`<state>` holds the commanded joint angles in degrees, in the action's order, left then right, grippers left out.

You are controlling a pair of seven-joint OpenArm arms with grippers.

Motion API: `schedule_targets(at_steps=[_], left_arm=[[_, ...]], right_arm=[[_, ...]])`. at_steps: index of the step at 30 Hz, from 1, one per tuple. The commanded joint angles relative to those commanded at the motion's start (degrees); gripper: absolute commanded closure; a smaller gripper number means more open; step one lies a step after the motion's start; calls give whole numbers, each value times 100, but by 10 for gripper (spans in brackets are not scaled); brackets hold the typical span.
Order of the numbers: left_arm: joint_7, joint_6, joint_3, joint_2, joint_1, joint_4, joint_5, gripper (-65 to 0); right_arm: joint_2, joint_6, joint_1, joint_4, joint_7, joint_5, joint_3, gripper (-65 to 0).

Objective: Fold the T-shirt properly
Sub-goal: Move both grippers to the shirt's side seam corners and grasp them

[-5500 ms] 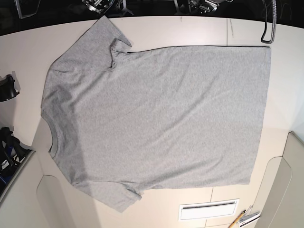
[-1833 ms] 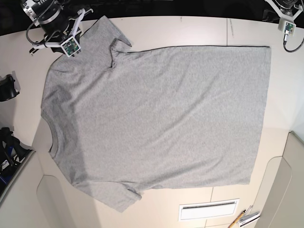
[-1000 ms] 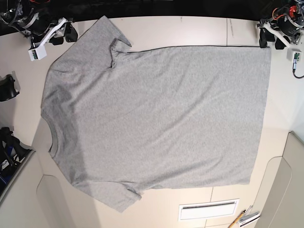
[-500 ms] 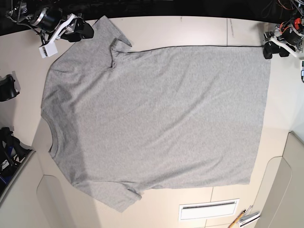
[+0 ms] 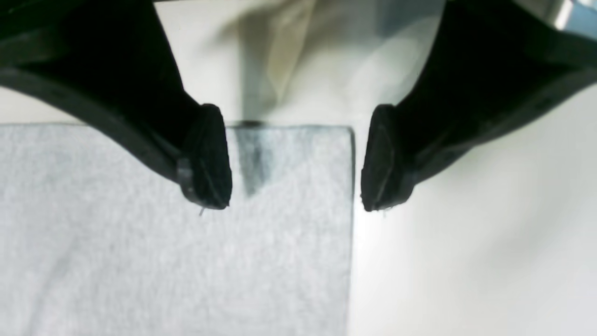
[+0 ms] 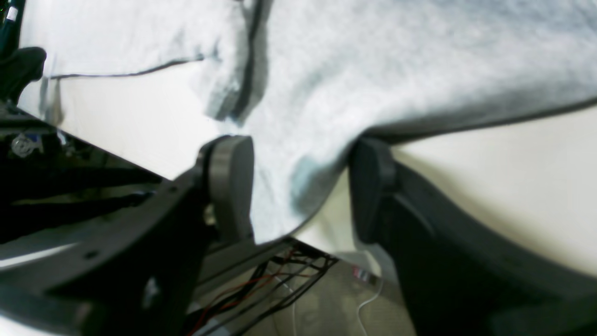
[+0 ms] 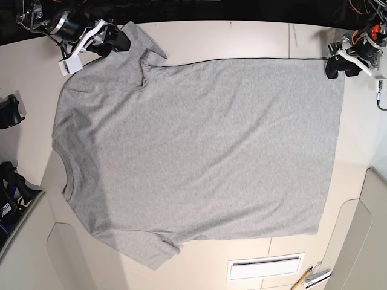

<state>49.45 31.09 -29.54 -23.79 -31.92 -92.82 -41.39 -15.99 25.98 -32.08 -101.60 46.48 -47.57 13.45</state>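
Note:
The heather-grey T-shirt [image 7: 199, 148] lies flat on the table, plain side up, with the collar at the left and the hem at the right. My right gripper [image 7: 120, 41] is at the tip of the far sleeve. In the right wrist view the gripper [image 6: 301, 186] is open, with the sleeve cloth [image 6: 298, 154] between its fingers. My left gripper [image 7: 334, 67] is at the far hem corner. In the left wrist view it [image 5: 294, 161] is open and straddles that corner of the T-shirt [image 5: 186, 261], one finger over the cloth and one over bare table.
The cream table [image 7: 230, 39] ends in a dark back edge just behind both grippers. A black object [image 7: 9, 112] and dark gear [image 7: 9, 193] sit at the left edge. A white slotted panel [image 7: 266, 266] and pencils [image 7: 311, 278] lie at the front right.
Both arms came in from the back. My right gripper has moved right onto the sleeve tip. My left gripper has moved left to the hem corner. The shirt has not moved.

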Motion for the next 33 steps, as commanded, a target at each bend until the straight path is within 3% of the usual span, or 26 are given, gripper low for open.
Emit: schedule_targets(at_steps=[5,9,18,19,20,23,25,28,31,33], left_arm=[[55,9,35,13,-17,0,-20,-476],[162,407,39,15,-17,0,-350,-476],[186,415,39,13,-48,0,-391,-474],[186,422,39,13,-48,0,-420,-456],[186,439,39,13,-48,0,-426,-397],[175,501,39,13,-46,0,-424,-117],[116,562,39,13,-46,0,-422,-1],[-74,562,37,11,-46,0,-334,0],[-306,562,37,9,-44,-2,-247,0],[-291,566,37,9,-46,-2,-245,0]], right_arm=[[17,0,0,0,-2,4,0,-330],[17,-2,0,0,-4,2,2,-330],[203,-4,0,0,-24,85,0,-329],[240,-4,0,0,-22,94,2,-313],[258,-7,4,0,-24,146,2,-272],[267,-22,35,0,-66,391,2,-95],[269,-17,33,0,-251,605,2,-20],[267,7,120,-2,-339,905,2,0],[267,256,223,-7,-293,881,9,0],[269,332,216,-9,-256,778,9,0]])
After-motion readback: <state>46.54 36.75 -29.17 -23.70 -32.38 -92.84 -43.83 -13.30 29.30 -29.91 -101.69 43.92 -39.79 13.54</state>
